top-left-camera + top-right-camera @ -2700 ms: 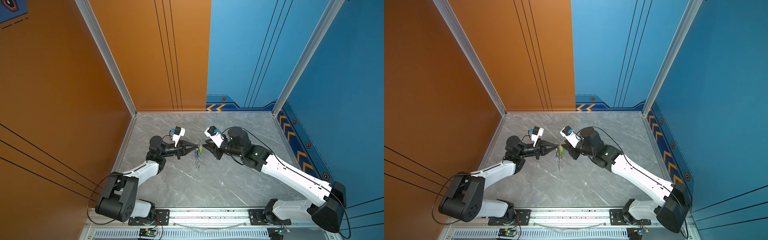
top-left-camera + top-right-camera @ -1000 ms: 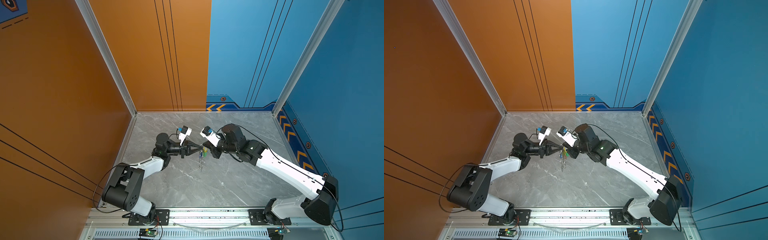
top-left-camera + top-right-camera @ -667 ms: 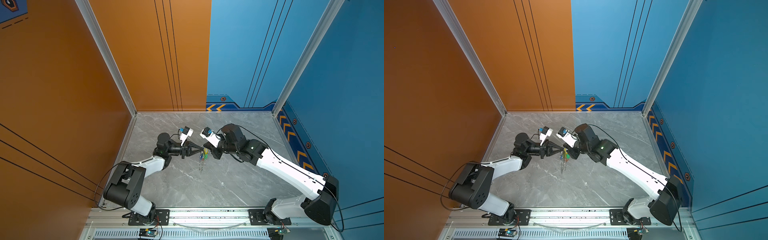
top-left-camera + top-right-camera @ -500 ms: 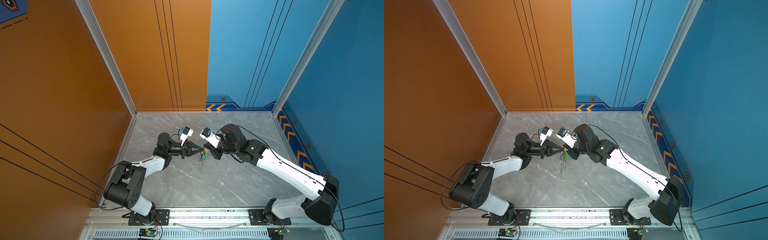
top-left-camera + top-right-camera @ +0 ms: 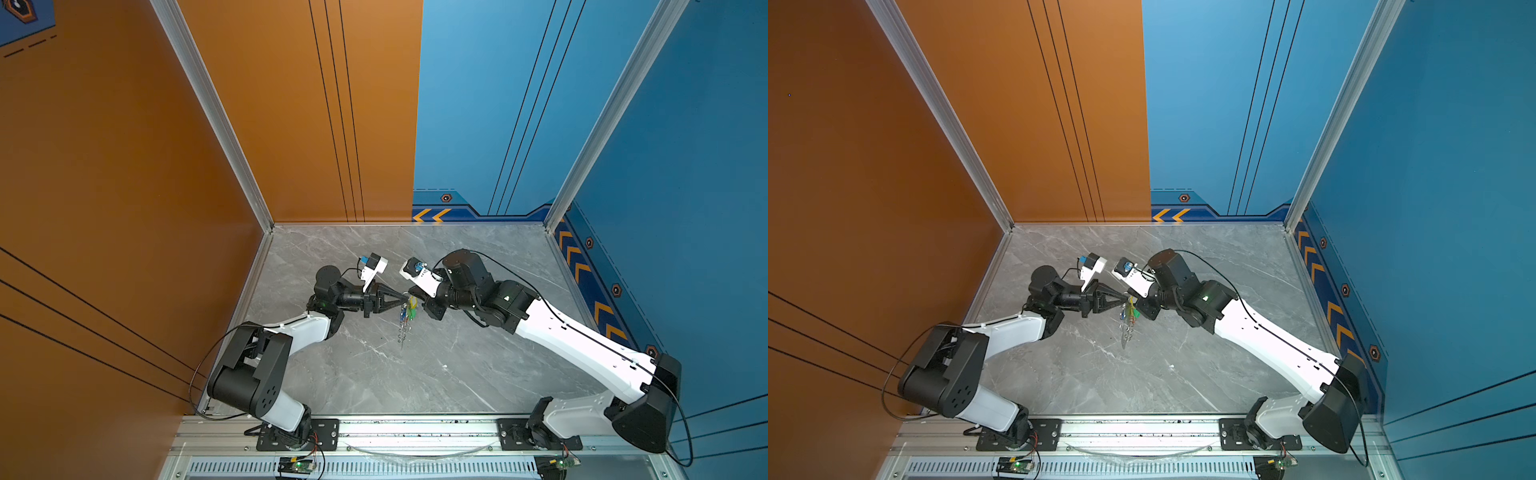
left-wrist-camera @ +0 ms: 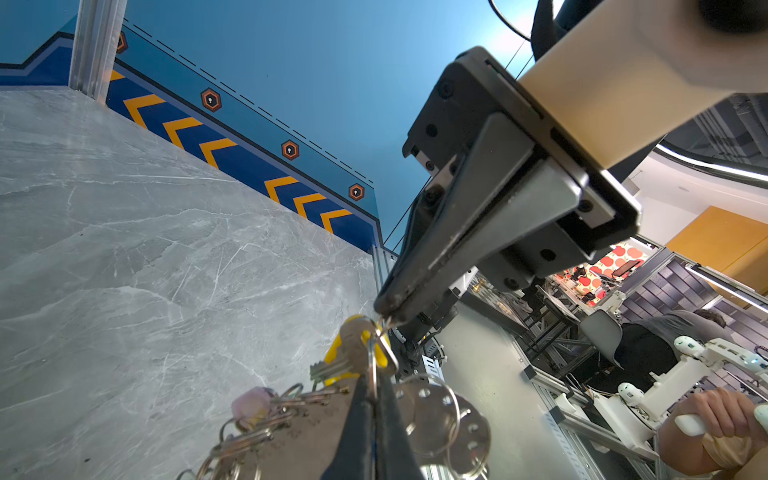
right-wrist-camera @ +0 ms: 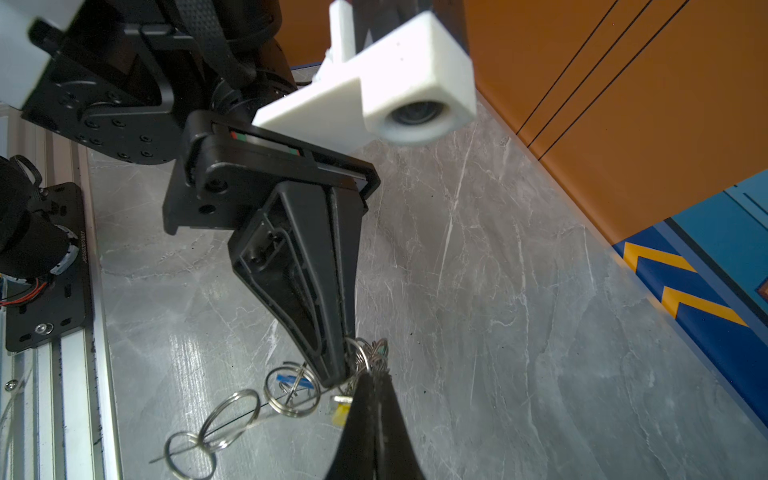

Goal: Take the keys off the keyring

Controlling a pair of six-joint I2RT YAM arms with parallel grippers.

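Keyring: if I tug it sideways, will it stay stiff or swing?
The keyring looks like flat metal, so probably rigid. It hangs from its upper edge, so likely swings. Its split rings and keys look loose, apt to flop.

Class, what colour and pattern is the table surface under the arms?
Grey marble with pale veins; the table shows best in a top view.

Both top views high, distant, sharing whole table (image 5: 436, 374); wrist views close, facing each other.

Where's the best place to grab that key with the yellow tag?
On the yellow-tagged key, likely pinch the head's flat faces, its widest part, coming from the blade end, which juts clear of the keyring and small split rings.
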